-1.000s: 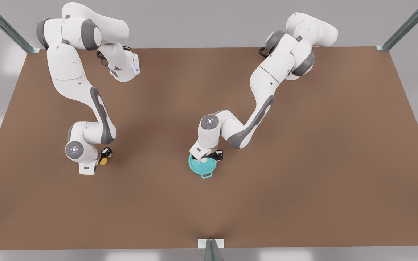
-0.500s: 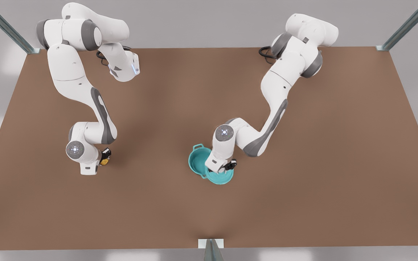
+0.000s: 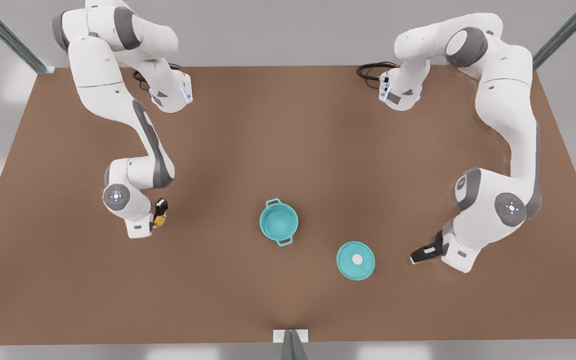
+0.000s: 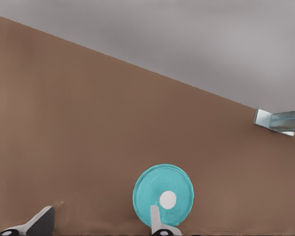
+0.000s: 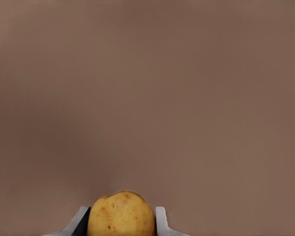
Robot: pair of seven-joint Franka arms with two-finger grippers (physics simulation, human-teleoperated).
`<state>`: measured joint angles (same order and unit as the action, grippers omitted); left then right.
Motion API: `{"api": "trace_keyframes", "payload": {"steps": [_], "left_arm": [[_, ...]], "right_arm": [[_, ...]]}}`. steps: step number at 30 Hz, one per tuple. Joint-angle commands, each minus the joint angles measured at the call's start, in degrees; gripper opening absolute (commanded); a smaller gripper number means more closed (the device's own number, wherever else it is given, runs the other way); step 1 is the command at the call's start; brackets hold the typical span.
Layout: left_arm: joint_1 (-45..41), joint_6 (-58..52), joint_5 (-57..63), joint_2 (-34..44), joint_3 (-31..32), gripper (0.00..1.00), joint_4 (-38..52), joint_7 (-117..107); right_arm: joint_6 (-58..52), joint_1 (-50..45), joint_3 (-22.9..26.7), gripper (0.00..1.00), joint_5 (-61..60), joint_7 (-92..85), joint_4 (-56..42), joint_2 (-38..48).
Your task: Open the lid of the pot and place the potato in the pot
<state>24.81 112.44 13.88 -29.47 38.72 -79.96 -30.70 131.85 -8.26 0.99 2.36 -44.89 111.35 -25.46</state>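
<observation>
The teal pot (image 3: 279, 223) stands uncovered near the table's middle, its inside bare. The pot lid (image 3: 355, 260) (image 4: 163, 194) lies flat on the table to the front view's right of the pot, white knob up. My left gripper (image 3: 420, 256) (image 4: 101, 225) is open, high over the table just to the front view's right of the lid and not touching it. On the front view's left, my right gripper (image 3: 160, 216) (image 5: 120, 219) is shut on the yellow potato (image 3: 159, 220) (image 5: 121, 212), held a little above the table, well away from the pot.
The brown table (image 3: 288, 140) is bordered by metal posts at the far corners and a bracket (image 3: 290, 336) at the middle of the near edge. A black cable (image 3: 370, 70) lies by the base of the arm at the front view's right.
The left gripper lifted the lid off the pot, carried it toward the front view's right, set it on the table, let go and drew away. The right gripper rose slightly with the potato.
</observation>
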Motion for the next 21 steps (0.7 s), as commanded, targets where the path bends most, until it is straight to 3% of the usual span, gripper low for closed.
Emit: {"api": "trace_keyframes", "payload": {"steps": [1,3,6,7,8,9,10,21], "left_arm": [[8.8,-11.8,-4.9,13.6,4.4,1.0,-10.8,24.0],[6.9,-13.2,-1.8,12.5,4.4,1.0,-7.0,23.6],[5.0,-27.9,-2.2,12.7,3.5,1.0,-1.3,23.8],[-17.1,-31.8,-7.4,13.4,-21.7,1.0,1.1,28.5],[-27.4,-22.7,-18.7,20.3,-37.0,1.0,-9.0,31.1],[-28.3,-12.2,-18.8,27.1,-37.8,1.0,-19.3,33.8],[-28.3,-18.5,-18.8,23.6,-37.5,1.0,-12.8,33.6],[-21.9,-17.1,-19.3,20.9,-38.3,1.0,-12.0,34.2]], "right_arm": [[-2.8,-0.5,-1.7,0.52,0.2,1.6,-0.5,0.3],[-4.1,-3.6,-2.0,0.51,0.2,5.4,-2.3,0.3],[-7.0,-6.0,-3.9,0.51,-1.3,9.6,-5.7,0.2],[-8.4,-6.1,-4.5,0.51,-2.4,9.6,-7.1,0.1],[-8.8,-6.2,-5.6,0.51,-2.7,10.3,-8.0,0.1],[-8.8,-6.8,-6.4,0.51,-2.7,12.3,-9.0,0.1],[-8.8,-7.8,-6.7,0.51,-2.7,13.8,-10.2,-0.1],[-8.3,-18.2,-7.2,0.51,-16.9,25.8,-30.5,-14.7]]}}
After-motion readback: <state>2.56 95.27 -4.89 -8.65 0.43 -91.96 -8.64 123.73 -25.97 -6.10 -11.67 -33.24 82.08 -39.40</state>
